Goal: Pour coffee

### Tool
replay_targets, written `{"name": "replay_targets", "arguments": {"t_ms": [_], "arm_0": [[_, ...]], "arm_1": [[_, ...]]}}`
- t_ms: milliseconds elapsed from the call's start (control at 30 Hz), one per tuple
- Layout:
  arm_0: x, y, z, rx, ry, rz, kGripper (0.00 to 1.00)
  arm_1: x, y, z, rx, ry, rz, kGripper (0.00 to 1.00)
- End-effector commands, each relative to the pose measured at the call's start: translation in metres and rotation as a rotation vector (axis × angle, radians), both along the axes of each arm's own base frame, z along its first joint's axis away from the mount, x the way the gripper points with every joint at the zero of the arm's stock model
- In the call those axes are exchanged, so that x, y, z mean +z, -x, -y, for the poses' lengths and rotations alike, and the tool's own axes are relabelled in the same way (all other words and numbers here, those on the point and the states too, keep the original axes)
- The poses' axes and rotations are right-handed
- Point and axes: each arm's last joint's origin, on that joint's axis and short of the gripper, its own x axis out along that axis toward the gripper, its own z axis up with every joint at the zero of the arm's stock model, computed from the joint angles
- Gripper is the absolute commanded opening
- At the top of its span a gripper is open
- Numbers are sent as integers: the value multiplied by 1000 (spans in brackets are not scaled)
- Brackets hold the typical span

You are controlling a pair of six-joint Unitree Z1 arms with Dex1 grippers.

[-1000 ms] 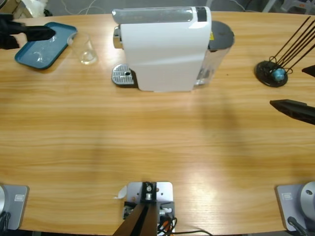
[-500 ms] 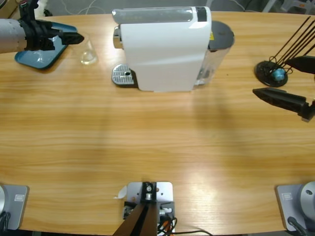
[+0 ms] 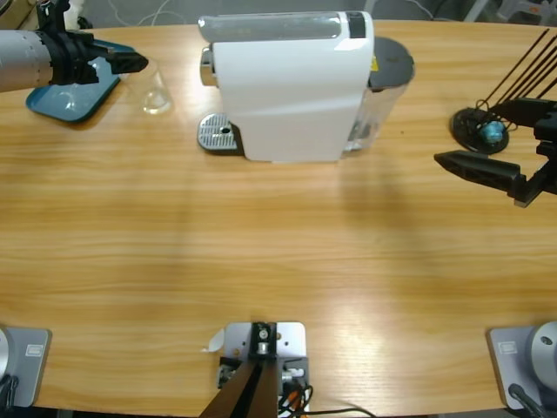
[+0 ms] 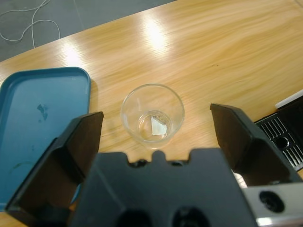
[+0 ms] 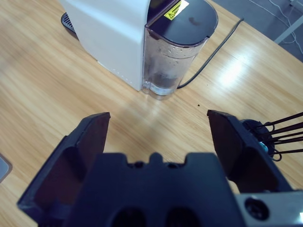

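Overhead, a long wooden table [image 3: 261, 244] is seen with a white coffee machine [image 3: 291, 87] at the far middle. The left claw [image 3: 130, 63], jaws spread wide and holding nothing, hangs at the far left above a blue tray [image 3: 61, 96]. Just beyond its tips stands a clear glass cup [image 4: 152, 115], untouched, lined up between the jaws in the left wrist view. No coffee can be made out; the cup looks empty apart from a small whitish scrap at its bottom. The right claw [image 3: 483, 144], also wide and empty, hangs at the right near a black capsule stand [image 3: 479, 131].

If the left claw is closed off-centre, the light cup could be tipped or knocked along the table. A hard squeeze might make it slip.
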Motion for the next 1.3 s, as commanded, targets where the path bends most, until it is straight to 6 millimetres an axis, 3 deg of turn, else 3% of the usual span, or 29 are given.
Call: {"name": "replay_targets", "arguments": {"t_ms": [33, 633, 1300], "arm_0": [[-27, -14, 2, 17, -44, -38, 977], [-48, -40, 1, 46, -50, -63, 991], [-73, -44, 6, 10, -31, -143, 977]], "arm_1": [[-13, 0, 2, 2, 40, -21, 904], [-14, 0, 2, 4, 29, -11, 945], [-16, -1, 1, 3, 34, -14, 945]]}}
